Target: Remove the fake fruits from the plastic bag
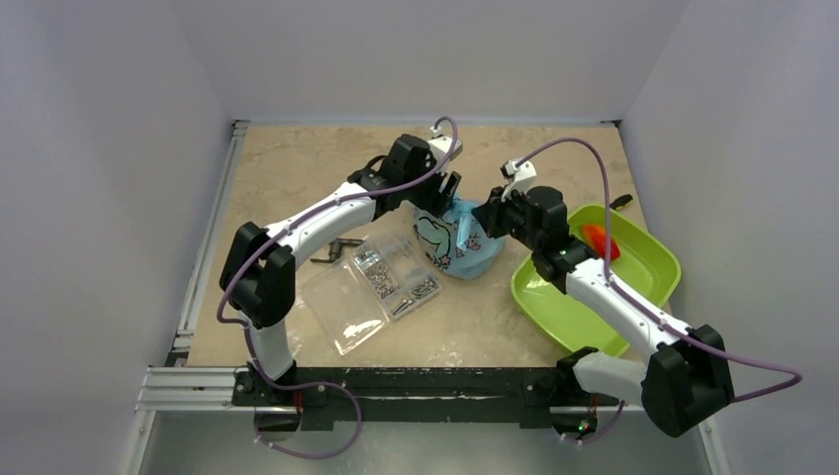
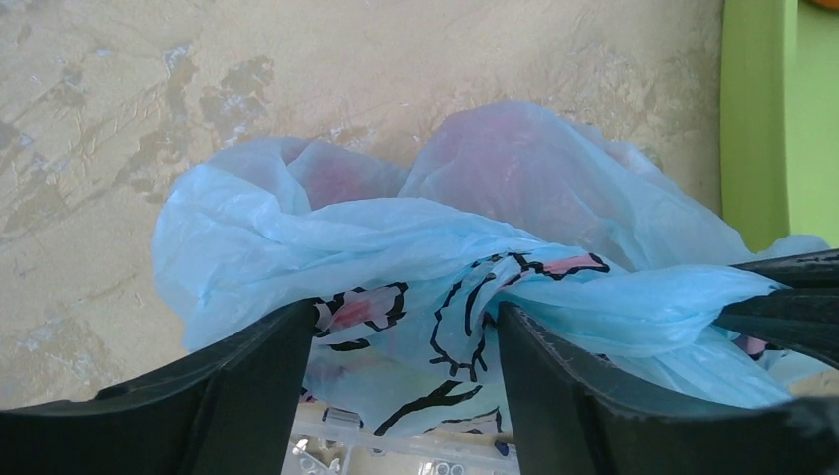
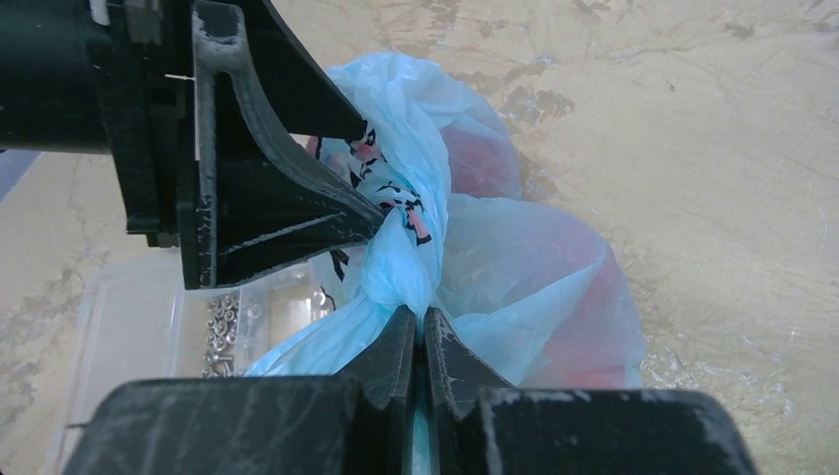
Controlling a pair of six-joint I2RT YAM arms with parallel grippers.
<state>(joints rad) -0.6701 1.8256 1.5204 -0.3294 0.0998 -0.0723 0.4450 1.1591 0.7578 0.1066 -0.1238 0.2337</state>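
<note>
The light-blue plastic bag with its cartoon print sits mid-table, its top twisted into a neck. My right gripper is shut on that neck from the tray side. My left gripper is open, and its two fingers straddle the bag's printed upper folds. Red fake fruits show dimly through the bag's wall. One orange-red fruit lies in the lime-green tray. The banana and the dark green fruit are hidden.
A clear compartment box holding small metal screws lies just left of the bag, under the left arm. The green tray's edge is close on the bag's right. A small dark object lies beside the box.
</note>
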